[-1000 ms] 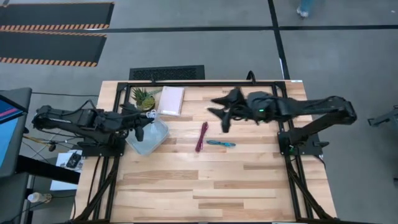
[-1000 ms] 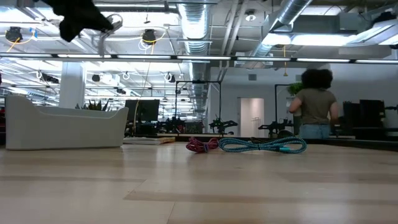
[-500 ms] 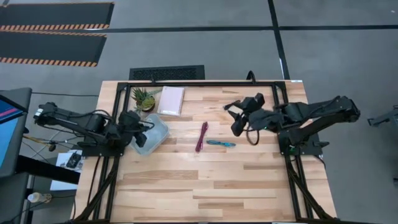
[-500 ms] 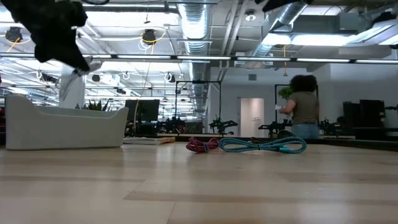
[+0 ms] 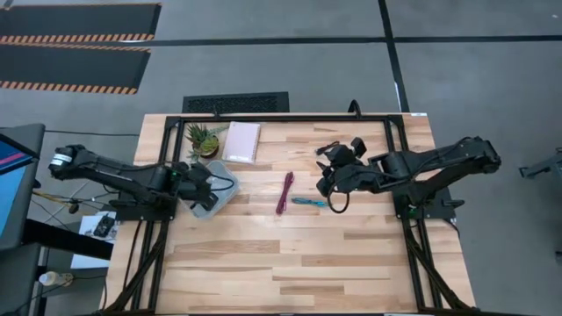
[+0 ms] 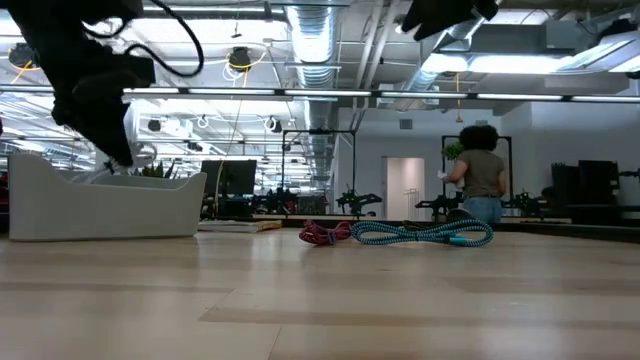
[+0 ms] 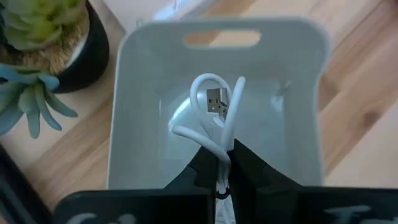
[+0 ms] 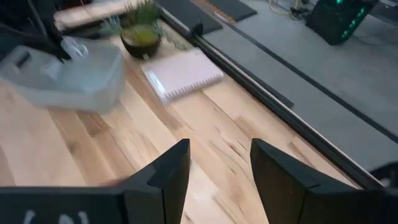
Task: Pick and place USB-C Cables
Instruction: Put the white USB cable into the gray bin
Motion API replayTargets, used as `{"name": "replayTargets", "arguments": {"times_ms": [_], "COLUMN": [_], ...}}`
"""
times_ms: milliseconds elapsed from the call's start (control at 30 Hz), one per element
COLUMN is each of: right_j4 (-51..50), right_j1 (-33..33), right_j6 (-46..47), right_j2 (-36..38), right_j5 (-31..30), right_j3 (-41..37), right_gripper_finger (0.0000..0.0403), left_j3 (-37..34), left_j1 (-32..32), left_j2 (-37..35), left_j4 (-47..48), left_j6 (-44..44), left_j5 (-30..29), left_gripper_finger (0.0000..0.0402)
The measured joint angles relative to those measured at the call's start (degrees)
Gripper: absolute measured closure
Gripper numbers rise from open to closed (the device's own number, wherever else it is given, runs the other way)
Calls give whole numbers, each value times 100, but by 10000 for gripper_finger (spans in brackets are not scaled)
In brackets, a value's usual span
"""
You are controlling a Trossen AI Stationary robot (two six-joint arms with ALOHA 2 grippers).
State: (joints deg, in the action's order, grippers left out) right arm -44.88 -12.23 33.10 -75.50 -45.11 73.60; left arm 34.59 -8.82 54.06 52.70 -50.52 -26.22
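Note:
My left gripper (image 5: 204,183) (image 7: 221,171) is over the pale translucent tray (image 5: 225,183) (image 7: 224,28), shut on the white cable (image 7: 214,106). In the low view it (image 6: 125,155) hangs just above the tray's rim (image 6: 100,205). The magenta cable (image 5: 284,193) (image 6: 325,234) and the teal cable (image 5: 312,203) (image 6: 425,233) lie side by side on the table. My right gripper (image 5: 323,183) (image 8: 217,180) is open, in the air just right of them. The black cable shows in the high view. My left gripper pinches the white cable between its two fingers, at the strands (image 7: 222,152) just behind the looped end. It comes from above, slanting down into the tray. The loop and a metal plug (image 7: 216,102) stick out past the fingertips over the tray's floor; whether they touch it, I cannot tell.
A potted plant (image 5: 200,138) (image 7: 43,37) and a white notebook (image 5: 242,141) (image 8: 183,74) sit by the far edge next to the tray. Bare wood stretches across the table's near half. A person (image 6: 482,175) stands in the room beyond.
My left gripper has come down with the white cable from high above the tray to just over its rim. My right gripper has moved from the far side toward the near edge and the teal cable, turning as it went. Both cables on the table have stayed put.

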Motion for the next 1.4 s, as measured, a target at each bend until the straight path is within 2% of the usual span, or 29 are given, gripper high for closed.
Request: {"name": "replayTargets", "arguments": {"times_ms": [233, 567, 1033, 1233, 1400], "right_j4": [23, -1, -16, -16, -16], "right_j1": [0, 0, 0, -2, -2], "right_j6": [7, 2, -9, -7, -5], "right_j2": [-73, -68, -68, -68, -68], "right_j5": [-4, -4, 1, 33, 38], "right_j3": [7, 9, 9, 9, 9], "right_gripper_finger": [214, 221, 221, 221, 221], "left_j3": [0, 0, 6, 17, 7], "left_j1": [376, 715, 925, 925, 925], "left_j2": [822, 1640, 2511, 2652, 2584], "left_j4": [-126, -489, -751, -929, -1031], "left_j6": [457, 1047, 1317, 1394, 1390], "left_j5": [447, 740, 867, 955, 895], "left_gripper_finger": [401, 396, 383, 361, 321]}}
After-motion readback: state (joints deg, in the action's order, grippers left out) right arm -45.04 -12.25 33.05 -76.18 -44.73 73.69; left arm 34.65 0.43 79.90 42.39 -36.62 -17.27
